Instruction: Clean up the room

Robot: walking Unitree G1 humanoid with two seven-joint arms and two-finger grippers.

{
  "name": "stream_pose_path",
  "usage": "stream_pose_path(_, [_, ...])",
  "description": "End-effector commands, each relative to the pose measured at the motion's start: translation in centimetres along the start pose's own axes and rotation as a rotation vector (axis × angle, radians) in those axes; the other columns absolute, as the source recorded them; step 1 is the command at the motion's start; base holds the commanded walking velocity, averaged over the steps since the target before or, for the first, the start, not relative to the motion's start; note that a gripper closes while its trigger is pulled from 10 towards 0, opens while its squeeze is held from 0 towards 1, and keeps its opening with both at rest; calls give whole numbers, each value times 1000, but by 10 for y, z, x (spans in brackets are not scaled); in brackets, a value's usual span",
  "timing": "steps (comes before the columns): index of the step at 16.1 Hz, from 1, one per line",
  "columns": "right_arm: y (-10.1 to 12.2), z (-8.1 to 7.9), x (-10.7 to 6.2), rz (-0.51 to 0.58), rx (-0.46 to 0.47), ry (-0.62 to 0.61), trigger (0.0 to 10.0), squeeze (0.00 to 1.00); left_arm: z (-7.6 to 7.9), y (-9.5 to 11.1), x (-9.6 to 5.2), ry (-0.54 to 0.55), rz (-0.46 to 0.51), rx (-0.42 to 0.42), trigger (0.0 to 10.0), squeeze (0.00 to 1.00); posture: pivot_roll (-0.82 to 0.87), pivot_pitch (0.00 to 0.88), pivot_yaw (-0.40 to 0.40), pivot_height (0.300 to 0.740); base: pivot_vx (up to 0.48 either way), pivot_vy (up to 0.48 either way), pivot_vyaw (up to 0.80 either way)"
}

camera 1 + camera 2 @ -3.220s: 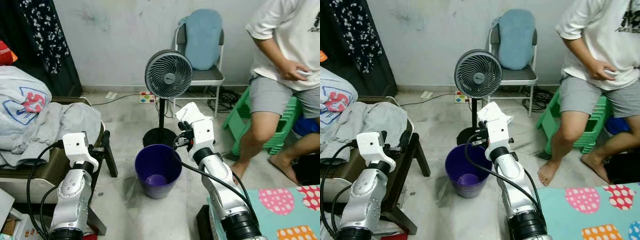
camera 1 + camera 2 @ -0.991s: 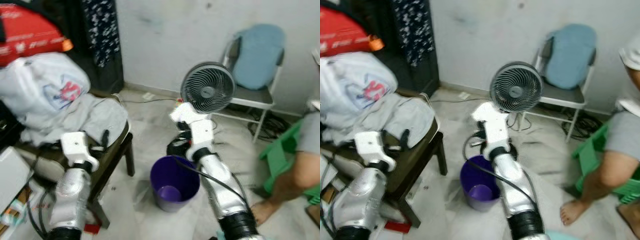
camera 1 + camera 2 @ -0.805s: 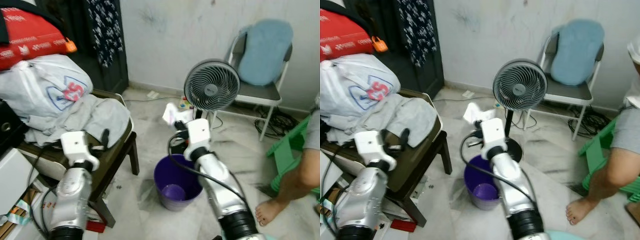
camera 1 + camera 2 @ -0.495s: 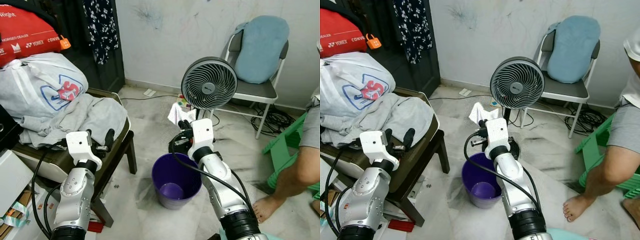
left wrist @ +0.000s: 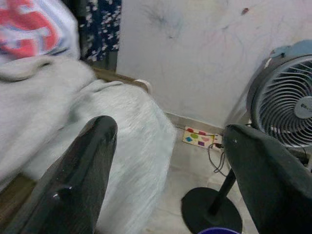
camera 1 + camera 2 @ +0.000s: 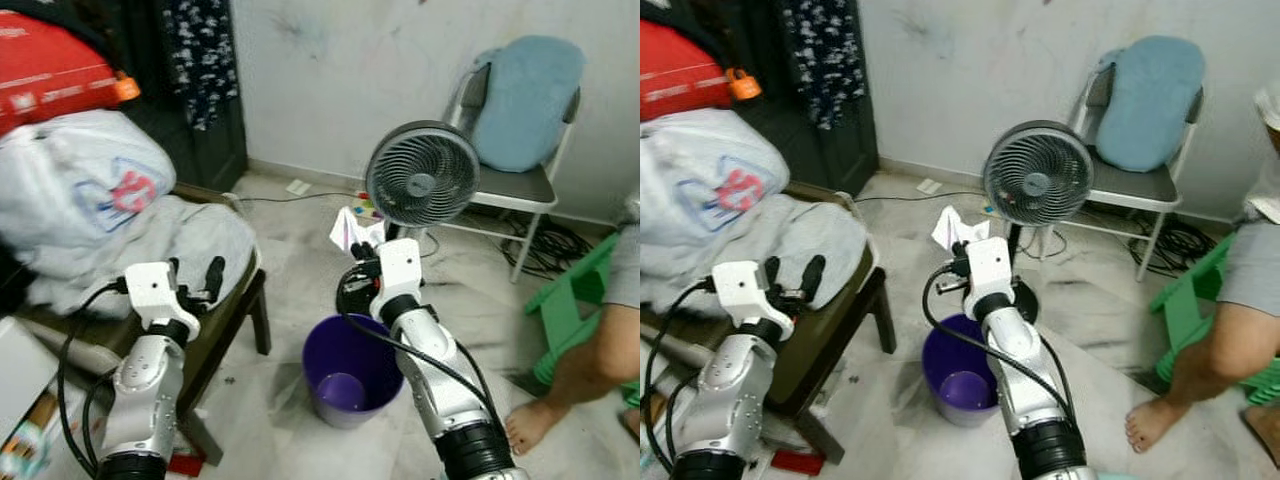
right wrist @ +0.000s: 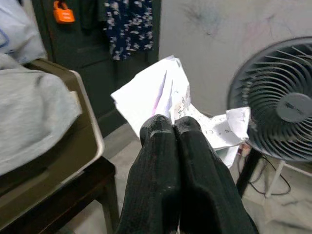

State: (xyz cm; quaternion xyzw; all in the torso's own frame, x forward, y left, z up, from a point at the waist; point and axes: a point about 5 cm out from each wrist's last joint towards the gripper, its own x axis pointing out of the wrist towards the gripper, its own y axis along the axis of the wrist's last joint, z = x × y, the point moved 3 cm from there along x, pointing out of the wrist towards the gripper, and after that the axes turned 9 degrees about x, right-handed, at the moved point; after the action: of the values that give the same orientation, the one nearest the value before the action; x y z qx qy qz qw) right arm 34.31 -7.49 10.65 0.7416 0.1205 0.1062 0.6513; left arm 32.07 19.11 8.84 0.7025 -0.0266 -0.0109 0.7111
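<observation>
Paper [image 7: 165, 92] is being pinched tight in right gripper [image 7: 174, 123], frame centre, above bin [image 6: 353, 370]. Left gripper [image 5: 165, 161] spread wide, empty. Next: release over bin.

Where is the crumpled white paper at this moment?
The crumpled white paper is pinched in the right end effector, held above the purple bin and in front of the fan.
</observation>
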Motion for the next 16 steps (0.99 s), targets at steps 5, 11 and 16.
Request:
stream_pose_path(5, [-2,7,0,-12,-1,-20,10000,0,6,3,2,-23,9,-5,10000,0,-86,0,-39,740,302,0,-539])
stream_pose_path(11, [-1,5,1,-8,-13,-8,10000,0,5,1,2,-11,-2,0,10000,0,-85,0,-41,740,241,0,0])
stream_pose_path(16, [-1,3,0,-3,-19,-1,10000,0,2,1,2,12,-8,10,10000,0,-83,0,-40,740,0,0,800])
